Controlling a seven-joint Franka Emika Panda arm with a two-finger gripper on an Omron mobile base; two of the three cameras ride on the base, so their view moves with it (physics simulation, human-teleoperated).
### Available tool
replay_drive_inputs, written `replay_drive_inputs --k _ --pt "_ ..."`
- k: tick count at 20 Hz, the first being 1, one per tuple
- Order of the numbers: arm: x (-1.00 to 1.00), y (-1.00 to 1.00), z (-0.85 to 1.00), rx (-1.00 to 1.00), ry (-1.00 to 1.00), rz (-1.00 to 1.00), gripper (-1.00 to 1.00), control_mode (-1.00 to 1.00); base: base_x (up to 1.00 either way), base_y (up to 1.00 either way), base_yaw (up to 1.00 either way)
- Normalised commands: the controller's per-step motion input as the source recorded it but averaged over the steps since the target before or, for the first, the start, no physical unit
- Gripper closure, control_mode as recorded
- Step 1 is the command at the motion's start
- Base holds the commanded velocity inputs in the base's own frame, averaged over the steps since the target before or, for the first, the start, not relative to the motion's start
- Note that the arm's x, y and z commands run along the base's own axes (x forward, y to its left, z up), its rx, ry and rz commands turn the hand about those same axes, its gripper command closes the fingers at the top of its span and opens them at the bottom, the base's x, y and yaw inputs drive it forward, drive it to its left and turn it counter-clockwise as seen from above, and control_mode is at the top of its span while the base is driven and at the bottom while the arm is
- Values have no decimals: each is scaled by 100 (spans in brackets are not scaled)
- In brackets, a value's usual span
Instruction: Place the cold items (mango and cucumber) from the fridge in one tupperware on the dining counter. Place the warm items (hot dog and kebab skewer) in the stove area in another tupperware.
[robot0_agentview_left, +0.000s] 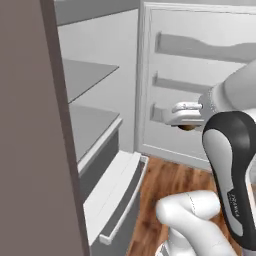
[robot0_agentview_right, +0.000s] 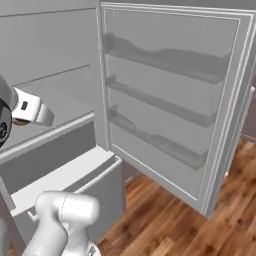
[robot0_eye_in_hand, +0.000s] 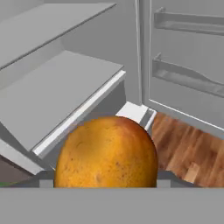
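Standing open beyond and to either side of the gripper (robot0_agentview_left: 186, 116), the fridge (robot0_agentview_right: 65, 90) shows its pale shelves and its pulled-out drawer (robot0_agentview_left: 117, 192) below and ahead of the hand, and its door (robot0_agentview_right: 170, 100) swung wide on the other side over the wood floor (robot0_agentview_right: 165, 220). The gripper itself holds the mango (robot0_eye_in_hand: 106, 153), which sits squarely between the two fingers and bulges well past them toward the shelves; the jaws stand fairly wide around it. Being round and smooth, the mango could roll or slip out if the hand tilts or swings fast on the way out, and it would then likely drop onto the drawer or the floor. A wide swing could also knock the mango against the door shelves beside the hand.
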Motion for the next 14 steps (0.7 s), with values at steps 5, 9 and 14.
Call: replay_drive_inputs --k 5,9,14 --pt "0 0 0 0 0 0 100 100 -99 23 -89" --pt "0 0 0 0 0 0 100 100 -99 -9 -94" --pt "0 0 0 0 0 0 100 100 -68 -63 -73"
